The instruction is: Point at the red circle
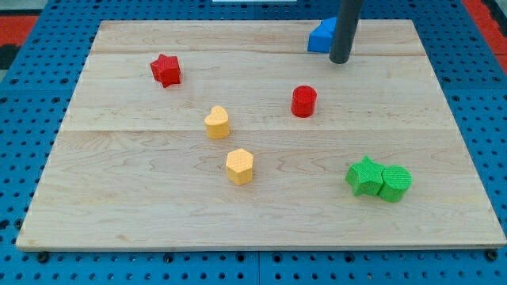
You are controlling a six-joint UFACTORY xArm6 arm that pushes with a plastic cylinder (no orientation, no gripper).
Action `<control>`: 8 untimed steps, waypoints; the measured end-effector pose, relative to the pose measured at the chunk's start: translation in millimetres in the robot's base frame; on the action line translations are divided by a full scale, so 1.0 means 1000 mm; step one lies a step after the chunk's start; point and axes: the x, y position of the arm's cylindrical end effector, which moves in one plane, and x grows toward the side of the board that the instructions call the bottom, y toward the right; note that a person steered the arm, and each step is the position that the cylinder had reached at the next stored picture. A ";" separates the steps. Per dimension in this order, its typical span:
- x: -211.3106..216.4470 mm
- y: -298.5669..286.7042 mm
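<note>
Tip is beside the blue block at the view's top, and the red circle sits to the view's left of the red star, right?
Not quite. My tip is beside the blue block at the view's top, but the red circle, a short red cylinder block, sits to the view's right of the red star block, not its left. The camera view shows this.

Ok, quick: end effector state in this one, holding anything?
My tip: bare rod, holding nothing, beside the blue block, up and to the view's right of the red circle, not touching it.
</note>
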 end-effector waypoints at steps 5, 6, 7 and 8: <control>0.043 -0.010; 0.101 0.012; 0.133 -0.007; 0.134 -0.018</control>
